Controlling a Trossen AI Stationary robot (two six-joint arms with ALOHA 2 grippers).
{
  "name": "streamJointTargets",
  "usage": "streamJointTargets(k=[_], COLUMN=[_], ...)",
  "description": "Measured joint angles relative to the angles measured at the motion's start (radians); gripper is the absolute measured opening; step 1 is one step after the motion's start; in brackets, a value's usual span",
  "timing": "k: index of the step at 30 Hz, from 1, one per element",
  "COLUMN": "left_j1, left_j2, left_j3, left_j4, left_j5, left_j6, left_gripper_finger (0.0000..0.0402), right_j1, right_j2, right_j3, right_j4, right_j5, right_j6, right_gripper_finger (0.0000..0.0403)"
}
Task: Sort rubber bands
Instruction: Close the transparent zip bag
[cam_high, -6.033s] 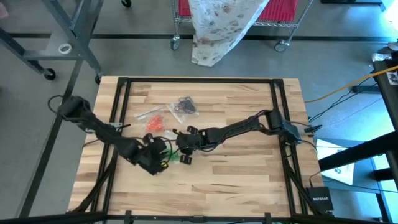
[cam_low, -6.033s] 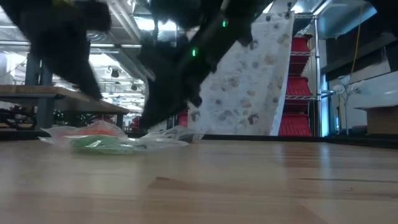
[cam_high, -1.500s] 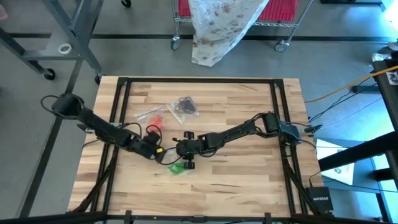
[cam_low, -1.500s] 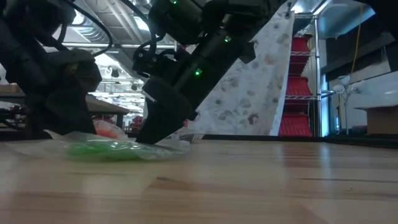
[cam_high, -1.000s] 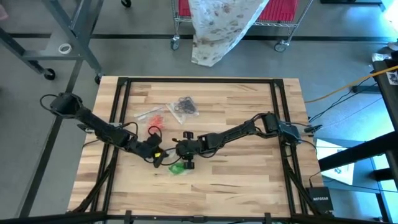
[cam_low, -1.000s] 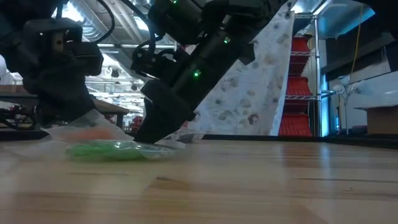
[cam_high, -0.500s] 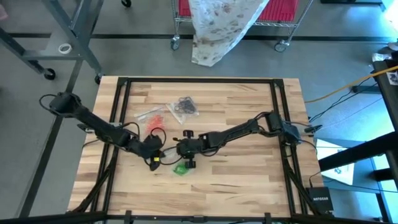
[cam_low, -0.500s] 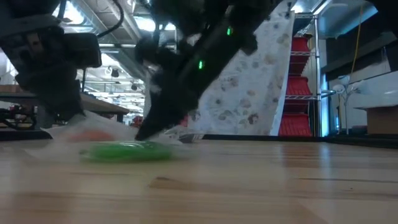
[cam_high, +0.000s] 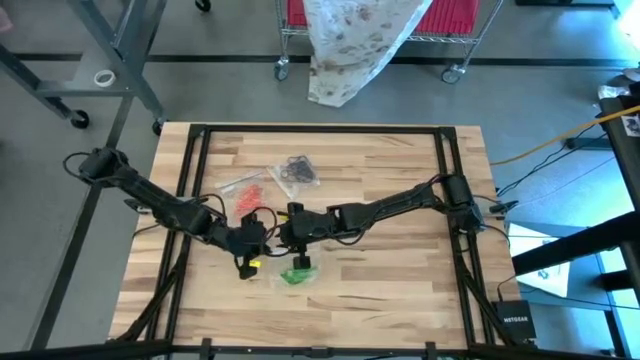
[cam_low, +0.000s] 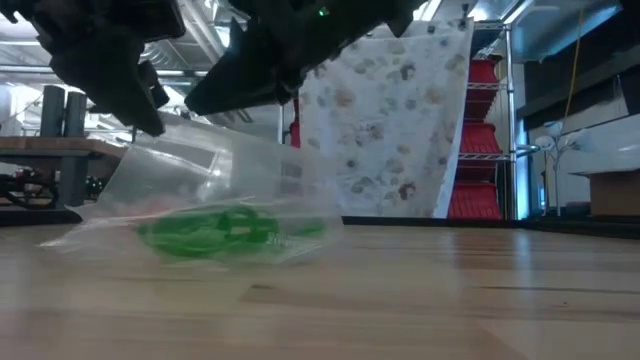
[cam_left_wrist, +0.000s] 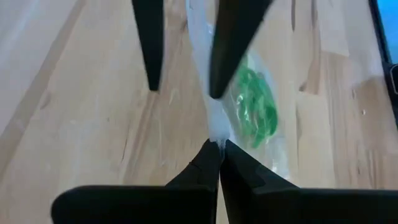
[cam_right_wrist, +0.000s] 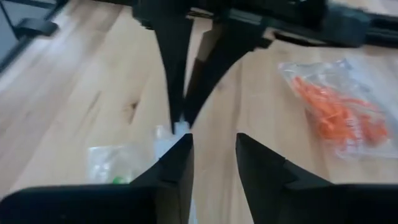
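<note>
The left pincer (cam_left_wrist: 217, 152) was clenched on a clear bag (cam_low: 210, 175) of green rubber bands (cam_low: 225, 233); the right pincer (cam_right_wrist: 211, 146), fingers parted, touched the bag's top above the table (cam_high: 400, 270).

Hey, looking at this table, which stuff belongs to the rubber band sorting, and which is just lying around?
Part of the job: green rubber bands in the clear bag, pinched by the shut left pincer; orange rubber bands; black rubber bands; open right pincer.
Just lying about: tape roll on the floor; patterned cloth; yellow cable.
</note>
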Motion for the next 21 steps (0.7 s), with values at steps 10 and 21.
streamJointTargets(k=[10,21], left_j1=[0.003,0.003], left_j2=[0.000,0.000], left_j3=[0.008,0.008], left_j4=[0.005,0.006], left_j5=[-0.008,-0.013], left_j6=[0.007,0.017], left_gripper_finger=[0.0000,0.0000], right_j1=[0.000,0.000], right_j2=[0.011,0.029], right_j3=[0.019,0.018], right_j4=[0.000,0.005], right_j5=[-0.050,-0.045], right_j6=[0.019,-0.010], right_gripper_finger=[0.0162,0.0106])
